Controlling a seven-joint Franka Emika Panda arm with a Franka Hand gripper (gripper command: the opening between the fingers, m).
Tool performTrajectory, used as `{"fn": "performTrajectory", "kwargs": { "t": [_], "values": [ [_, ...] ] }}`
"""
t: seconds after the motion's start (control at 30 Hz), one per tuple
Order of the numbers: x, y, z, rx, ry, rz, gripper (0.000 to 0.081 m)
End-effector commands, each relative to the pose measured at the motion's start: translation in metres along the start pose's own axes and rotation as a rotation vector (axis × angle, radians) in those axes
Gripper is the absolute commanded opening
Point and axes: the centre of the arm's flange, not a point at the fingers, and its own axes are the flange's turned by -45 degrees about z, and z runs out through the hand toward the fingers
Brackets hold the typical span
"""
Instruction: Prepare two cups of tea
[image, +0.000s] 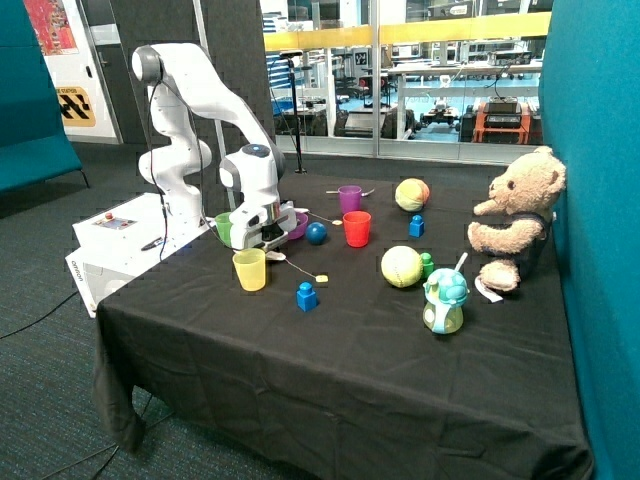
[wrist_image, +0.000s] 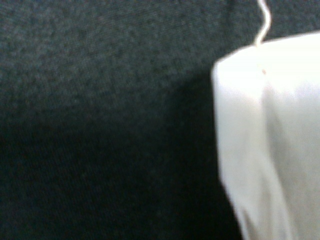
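**Hand low over a tea bag**

The hand sits low at centre-left, its grip unclear. A tea bag lies on the desk beneath it. The green cup stands just behind; the purple cup stands farther back.

The table is covered by a black cloth. Near its far edge stands the purple cup. The green cup and yellow cup stand toward the robot-side edge; a teddy bear sits at the opposite edge.
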Motion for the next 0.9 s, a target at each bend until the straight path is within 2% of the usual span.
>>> {"fn": "performTrajectory", "kwargs": {
  "t": [0.0,0.33,0.87],
  "values": [
    [-0.001,-0.001,0.004,0.0039,0.0002,-0.01,0.0235],
    [-0.004,-0.004,0.004,0.0039,0.0003,-0.023,0.0043],
    [-0.001,-0.015,0.006,0.0039,0.0003,-0.057,0.0011]
  ]
}}
